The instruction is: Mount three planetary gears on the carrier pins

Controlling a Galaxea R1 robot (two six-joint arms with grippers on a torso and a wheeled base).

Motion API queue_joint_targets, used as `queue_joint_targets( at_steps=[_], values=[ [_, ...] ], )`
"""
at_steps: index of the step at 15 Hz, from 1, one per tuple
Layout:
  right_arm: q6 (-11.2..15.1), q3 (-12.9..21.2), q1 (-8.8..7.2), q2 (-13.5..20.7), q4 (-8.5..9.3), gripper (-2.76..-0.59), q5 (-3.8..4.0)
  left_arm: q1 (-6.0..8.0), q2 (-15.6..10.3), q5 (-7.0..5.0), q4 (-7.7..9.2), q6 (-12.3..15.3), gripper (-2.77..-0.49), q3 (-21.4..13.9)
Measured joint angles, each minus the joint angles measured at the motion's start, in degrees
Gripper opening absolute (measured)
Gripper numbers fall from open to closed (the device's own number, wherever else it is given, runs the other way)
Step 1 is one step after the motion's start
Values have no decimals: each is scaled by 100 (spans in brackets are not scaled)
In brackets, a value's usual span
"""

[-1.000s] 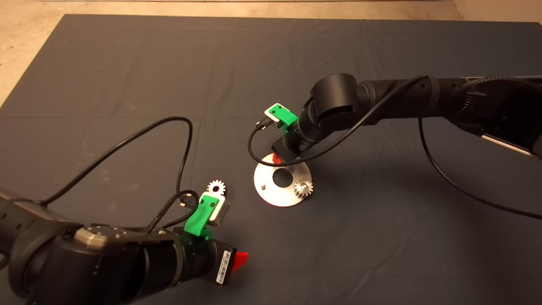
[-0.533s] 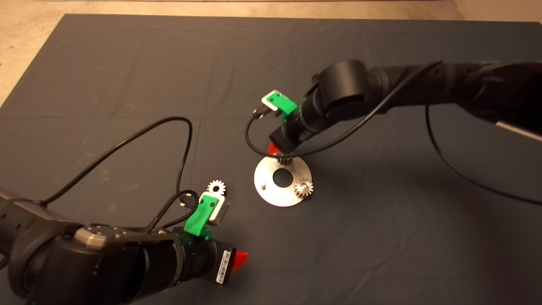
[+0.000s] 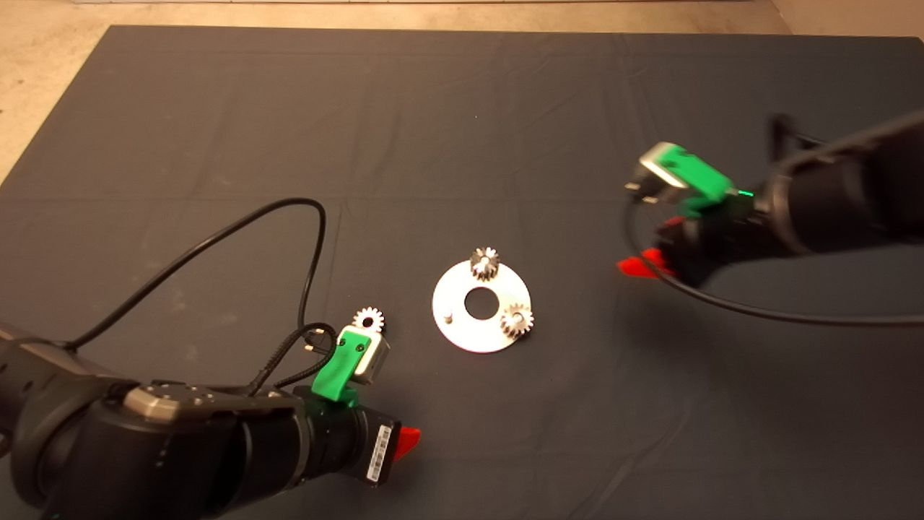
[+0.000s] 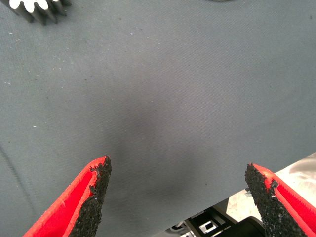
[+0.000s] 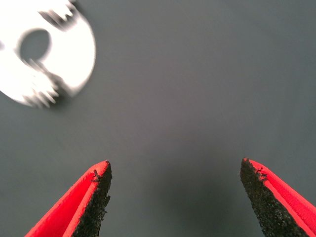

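The disc [image 3: 481,328] lies flat near the middle of the mat [image 3: 462,108] on the table, shiny, with a big hole in its centre. Two gears sit on it: one gear [image 3: 485,263] at the far rim, the second gear [image 3: 517,321] at the rim nearer the right arm's side. One pin [image 3: 448,316] stands bare on the side toward the left arm. The third gear [image 3: 369,320] lies loose on the mat, just beside the disc and close to the green mount on the left arm. The right tool [image 3: 639,266] hangs over bare mat well apart from the disc, out toward the right edge; in its wrist view its fingers [image 5: 94,202] stand wide apart with nothing between them, and the disc [image 5: 74,54] shows blurred beyond them. The left tool [image 3: 409,439] sits low at the near left, near the loose gear but not touching it. Its fingers [image 4: 91,200] are spread wide over empty mat, and a toothed edge of the gear [image 4: 34,7] shows in that view. A black cable [image 3: 238,231] loops across the mat from the left arm.
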State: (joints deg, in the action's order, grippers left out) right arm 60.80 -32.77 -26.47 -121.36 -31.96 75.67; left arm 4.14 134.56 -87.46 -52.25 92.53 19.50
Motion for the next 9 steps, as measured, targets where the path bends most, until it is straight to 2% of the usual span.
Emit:
queue_joint_targets(
  at_steps=[1,3,4,5,6,7,8,9],
  values=[
    [36,207,289,419,-1,-144,35,1,2,-2,-3,-2,-134,0],
    [119,484,940,779,-12,-144,57,70,12,-2,-1,-46,-134,0],
    [220,572,1047,805,-63,-144,43,144,22,2,-5,-102,-134,0],
    [313,640,1151,789,-208,-144,21,180,20,0,-3,-206,-134,0],
    [431,673,1415,669,-469,-144,40,180,17,-5,-5,-308,-134,0],
    [539,709,1797,428,-751,-144,51,183,22,0,-3,-391,-134,0],
    [686,772,2153,204,-957,-144,32,237,37,-5,-3,-460,-134,0],
    [773,829,2313,93,-1059,-144,24,300,72,-5,-8,-483,-134,0]
  ],
)
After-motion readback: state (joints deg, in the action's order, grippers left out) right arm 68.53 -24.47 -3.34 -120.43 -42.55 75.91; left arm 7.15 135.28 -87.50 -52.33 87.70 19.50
